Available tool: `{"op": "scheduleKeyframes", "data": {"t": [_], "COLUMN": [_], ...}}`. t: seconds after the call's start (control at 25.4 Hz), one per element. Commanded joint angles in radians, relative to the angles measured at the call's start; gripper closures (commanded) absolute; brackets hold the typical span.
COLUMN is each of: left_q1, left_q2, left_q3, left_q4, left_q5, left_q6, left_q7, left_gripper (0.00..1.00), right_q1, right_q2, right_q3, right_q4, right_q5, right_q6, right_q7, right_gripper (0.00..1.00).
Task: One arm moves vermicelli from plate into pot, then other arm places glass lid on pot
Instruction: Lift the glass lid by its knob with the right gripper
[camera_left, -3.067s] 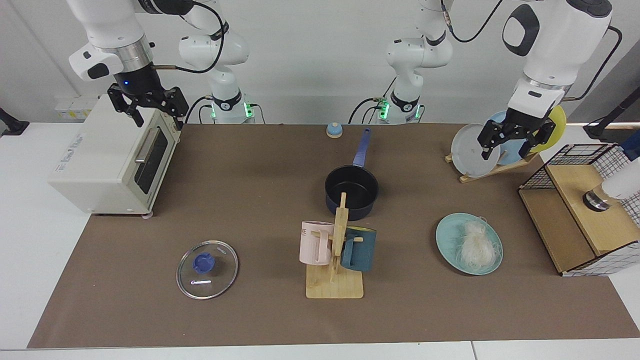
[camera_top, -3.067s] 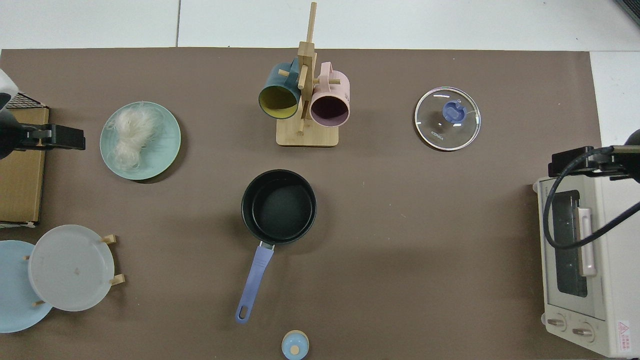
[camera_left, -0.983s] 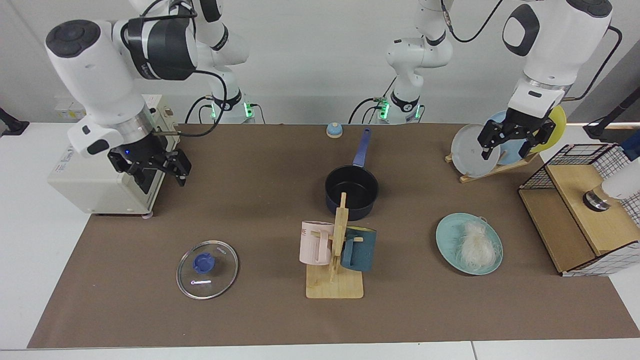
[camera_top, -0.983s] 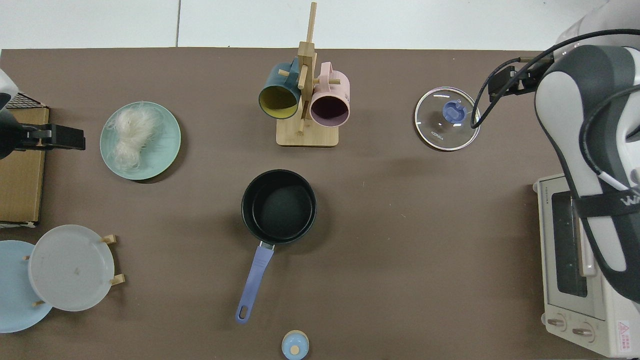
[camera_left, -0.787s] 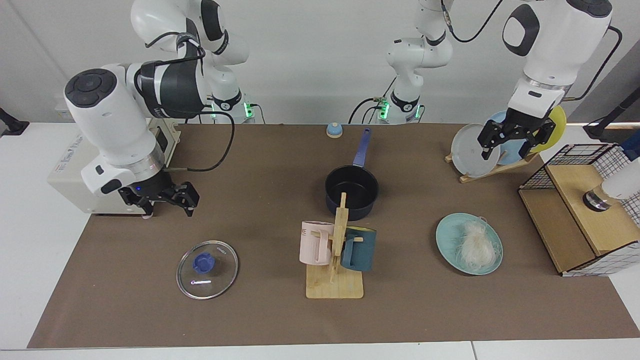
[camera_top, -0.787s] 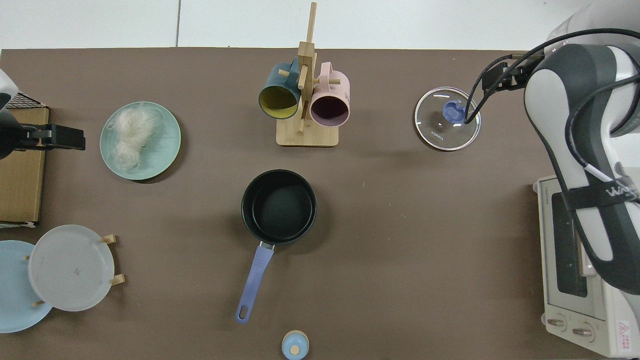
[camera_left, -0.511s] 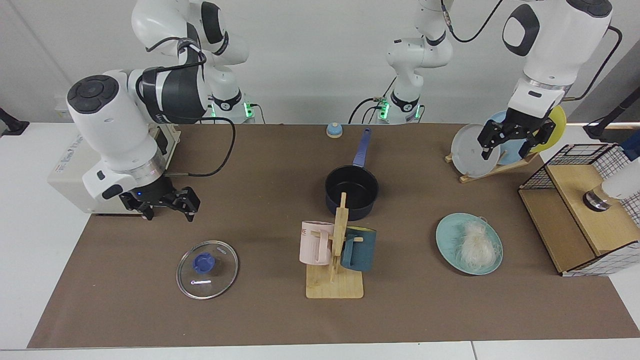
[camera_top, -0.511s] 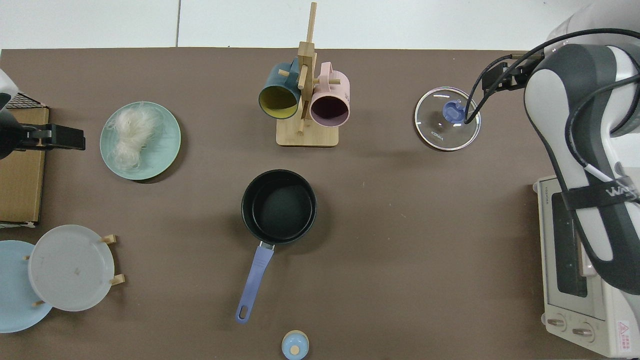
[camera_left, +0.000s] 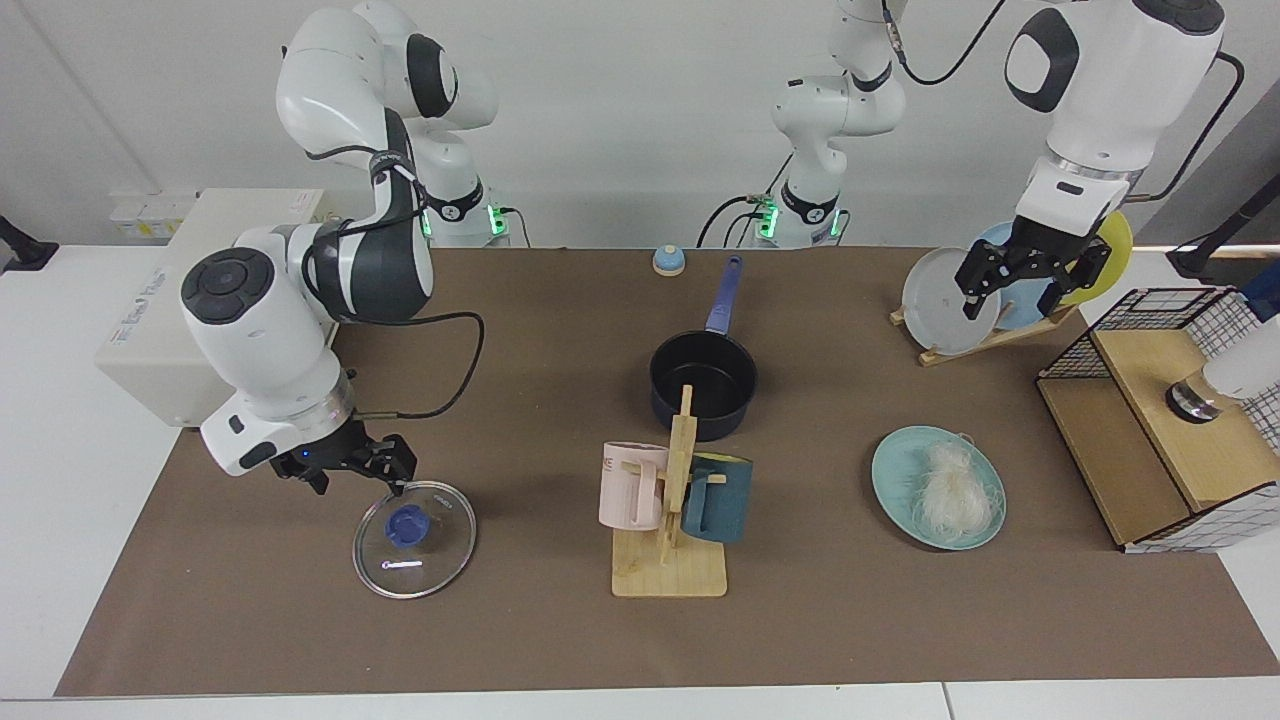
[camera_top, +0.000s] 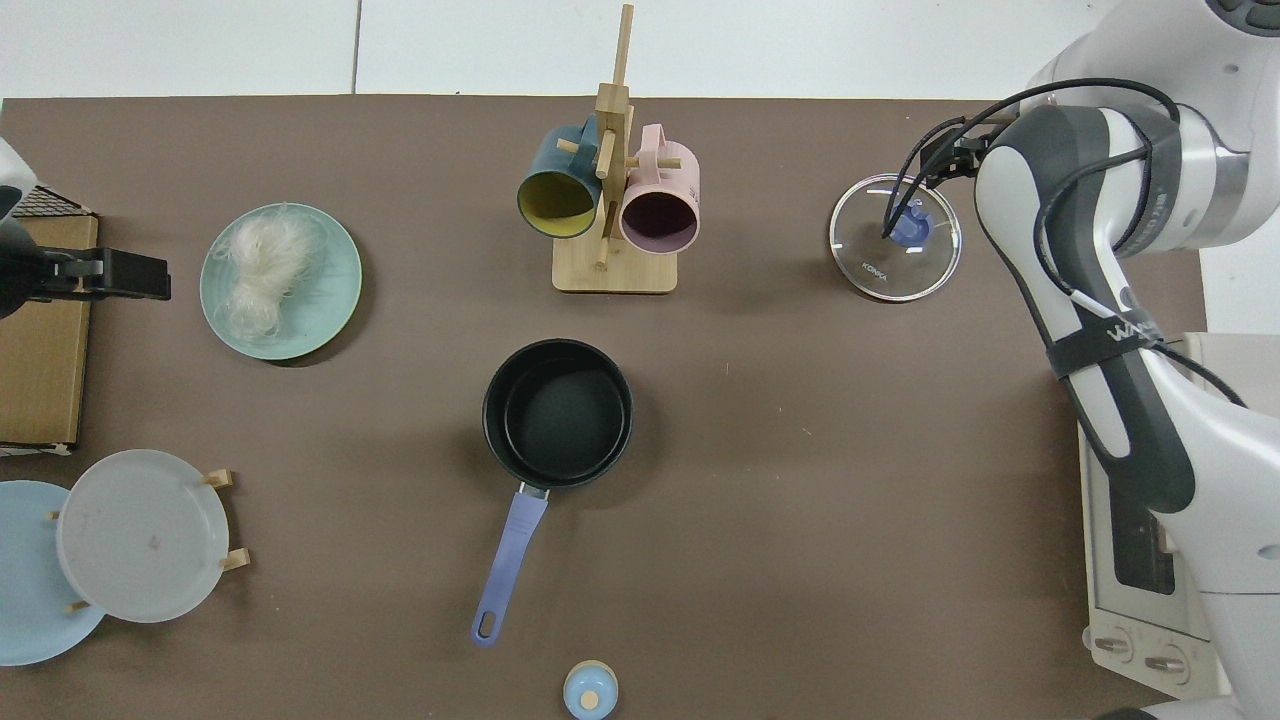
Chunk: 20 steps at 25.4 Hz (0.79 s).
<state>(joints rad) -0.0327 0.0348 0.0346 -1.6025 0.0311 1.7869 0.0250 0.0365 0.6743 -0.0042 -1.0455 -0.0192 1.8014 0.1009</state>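
The glass lid (camera_left: 414, 540) (camera_top: 895, 238) lies flat on the brown mat, blue knob up. My right gripper (camera_left: 358, 476) hangs open just behind and beside the lid's rim, well above the mat, holding nothing; in the top view its arm covers it. The vermicelli (camera_left: 950, 488) (camera_top: 262, 268) rests on the teal plate (camera_left: 893, 468) (camera_top: 330, 300). The dark pot (camera_left: 703, 380) (camera_top: 557, 410) stands mid-table, its inside bare, its blue handle pointing toward the arm bases. My left gripper (camera_left: 1030, 278) waits open, high in front of the dish rack.
A wooden mug tree (camera_left: 670, 560) with a pink and a teal mug stands between the lid and the plate, in front of the pot. A toaster oven (camera_left: 150, 330) sits behind the right arm. A dish rack (camera_left: 960, 300), a wire basket (camera_left: 1170, 420) and a small bell (camera_left: 668, 260) line the edges.
My right arm has swung down from above the toaster oven and forward to the lid's rim, its gripper staying open. The left arm and all objects have not moved.
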Motion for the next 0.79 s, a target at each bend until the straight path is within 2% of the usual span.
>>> {"op": "scheduleKeyframes", "data": {"t": [0.0, 0.75], "left_q1": [0.011, 0.011], "left_q2": [-0.012, -0.012], "left_q3": [-0.005, -0.005], "left_q4": [-0.01, -0.01], "left_q5": [-0.007, -0.008], "left_q6": [-0.011, -0.011], "left_q7": [0.0, 0.0], "left_gripper": [0.0, 0.0], "right_q1": [-0.006, -0.004], "right_q2": [0.027, 0.033], "right_q3": [0.006, 0.004], "right_q4": [0.019, -0.013], "right_q5": [0.018, 0.016], "right_q6": [0.015, 0.078], "right_q7": [-0.013, -0.013], "right_gripper": [0.01, 0.0]}}
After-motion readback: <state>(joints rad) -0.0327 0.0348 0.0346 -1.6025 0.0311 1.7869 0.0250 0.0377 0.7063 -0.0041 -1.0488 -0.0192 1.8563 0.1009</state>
